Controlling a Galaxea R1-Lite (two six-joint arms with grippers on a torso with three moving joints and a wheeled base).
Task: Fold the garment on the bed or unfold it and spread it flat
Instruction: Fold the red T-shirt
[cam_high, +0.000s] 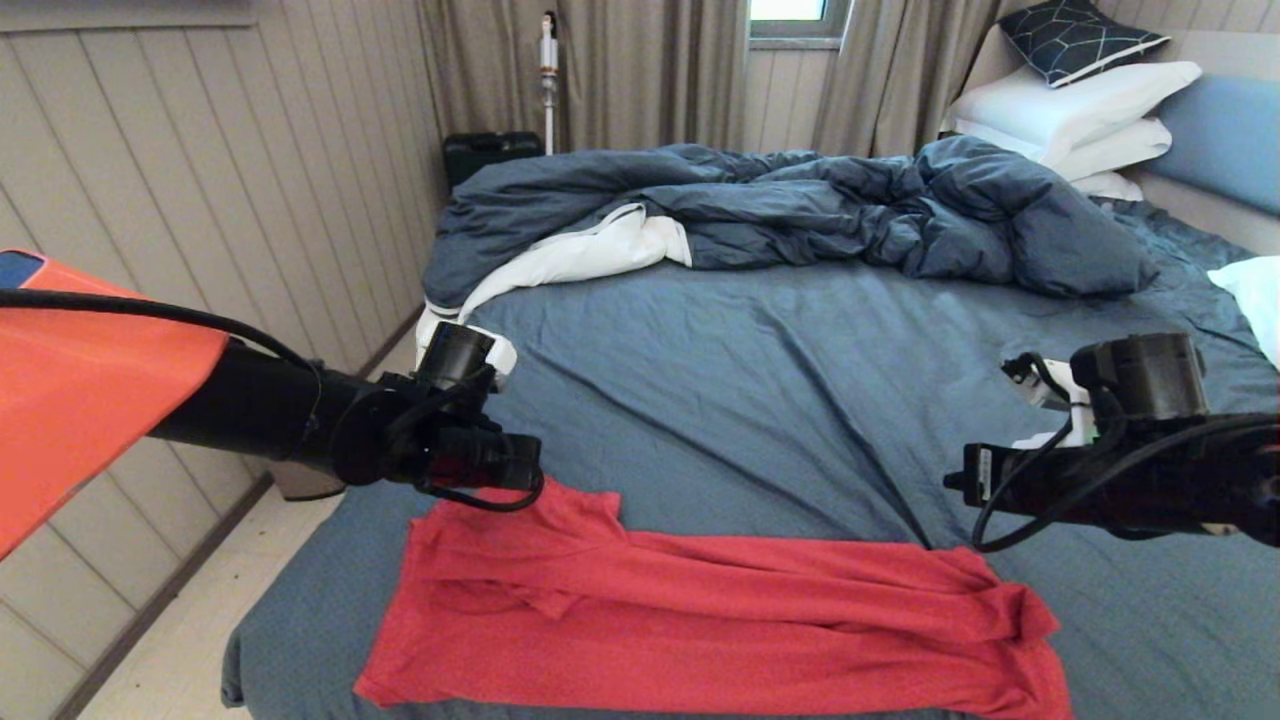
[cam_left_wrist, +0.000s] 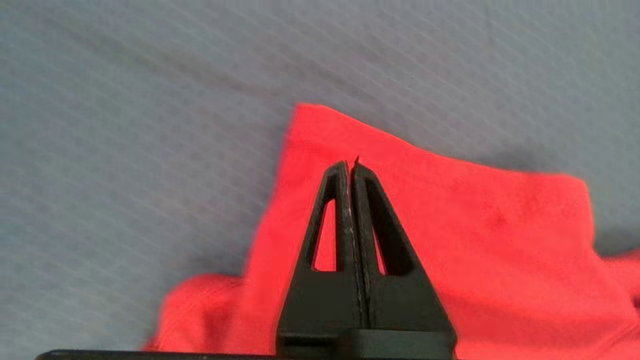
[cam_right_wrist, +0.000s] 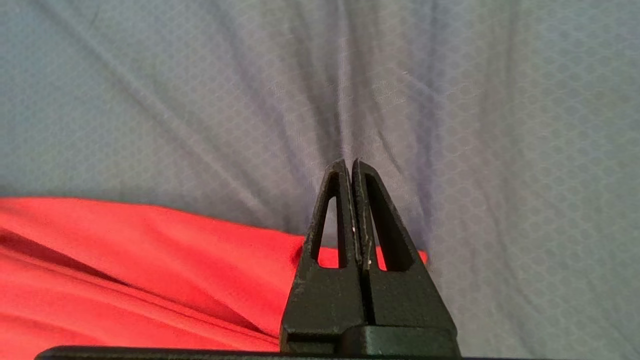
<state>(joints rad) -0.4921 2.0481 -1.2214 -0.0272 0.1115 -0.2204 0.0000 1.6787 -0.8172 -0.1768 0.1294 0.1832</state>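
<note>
The red garment (cam_high: 700, 610) lies as a long, folded band across the near part of the bed (cam_high: 800, 380), with a sleeve sticking out at its far left corner. No print shows. My left gripper (cam_high: 530, 470) hovers just above that sleeve; in the left wrist view it (cam_left_wrist: 350, 165) is shut with nothing held, and the red cloth (cam_left_wrist: 450, 240) is under it. My right gripper (cam_high: 955, 485) hangs over the band's far right end. In the right wrist view it (cam_right_wrist: 348, 164) is shut and empty, its tips over the blue sheet (cam_right_wrist: 500, 150) just past the garment's edge (cam_right_wrist: 125, 260).
A rumpled dark blue duvet (cam_high: 800, 210) with white lining lies across the far half of the bed. White pillows (cam_high: 1080, 110) are stacked at the far right, and another white pillow (cam_high: 1250, 300) is at the right edge. The bed's left edge drops to the floor (cam_high: 200, 640) beside a panelled wall (cam_high: 200, 200).
</note>
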